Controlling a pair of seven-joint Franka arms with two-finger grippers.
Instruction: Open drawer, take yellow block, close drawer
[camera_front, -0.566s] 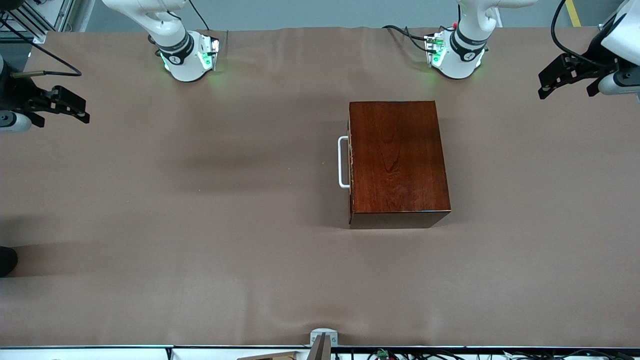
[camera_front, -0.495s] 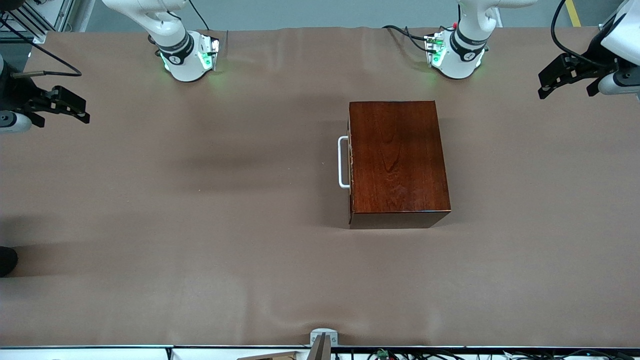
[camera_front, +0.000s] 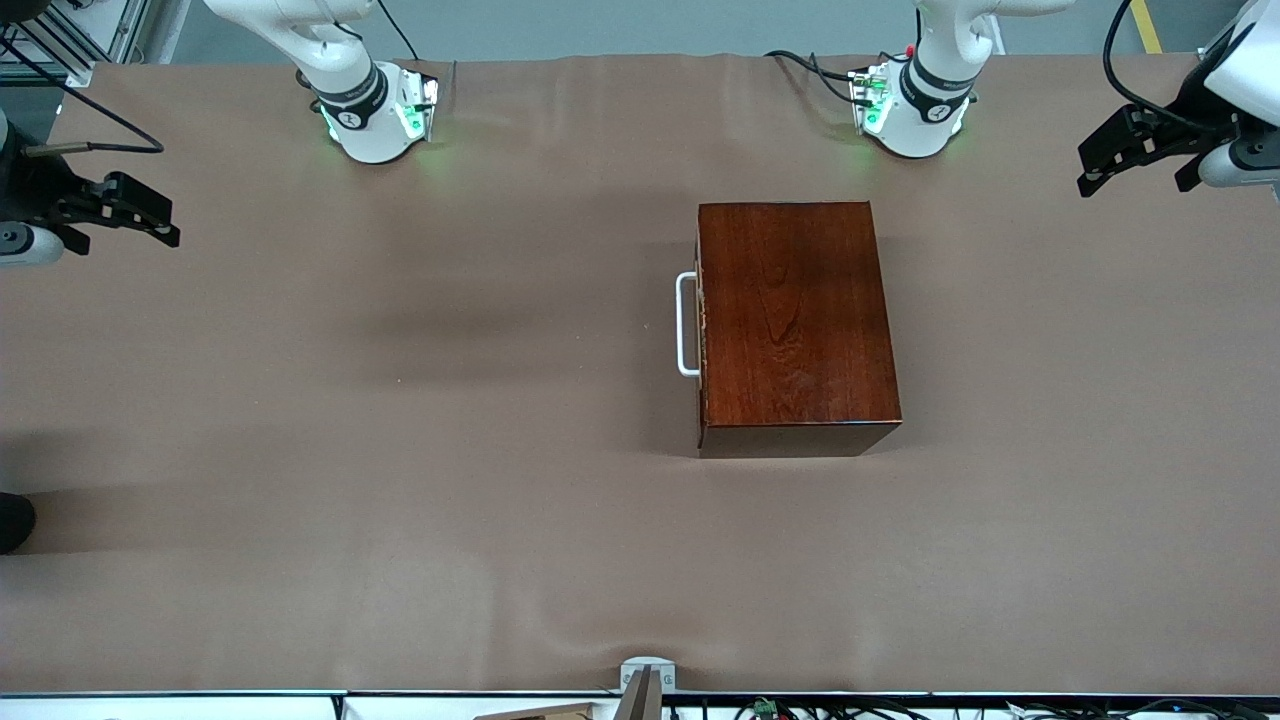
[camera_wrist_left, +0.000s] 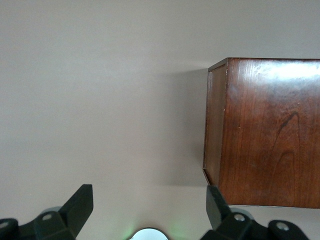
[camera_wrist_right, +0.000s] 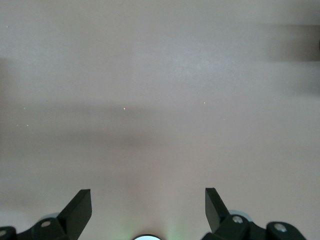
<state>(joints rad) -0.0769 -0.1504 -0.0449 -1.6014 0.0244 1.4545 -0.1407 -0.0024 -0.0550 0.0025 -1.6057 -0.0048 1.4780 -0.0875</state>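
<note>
I am holding my left gripper (camera_wrist_left: 147, 210) up in the air over the brown table (camera_front: 400, 400), at my left arm's end. Its two fingers (camera_wrist_left: 80, 205) are standing wide apart and are holding nothing. The wooden box (camera_front: 795, 320) is sitting on the table well away from this gripper, toward the middle.

I am holding my right gripper (camera_wrist_right: 147, 210) up over the bare table at my right arm's end. Its fingers (camera_wrist_right: 80, 207) are standing wide apart too, with nothing between them. The box is even farther from this one.

The drawer (camera_front: 702, 325) is sitting pushed all the way in. Its white handle (camera_front: 686, 325) is pointing toward my right gripper. I cannot see the yellow block.
</note>
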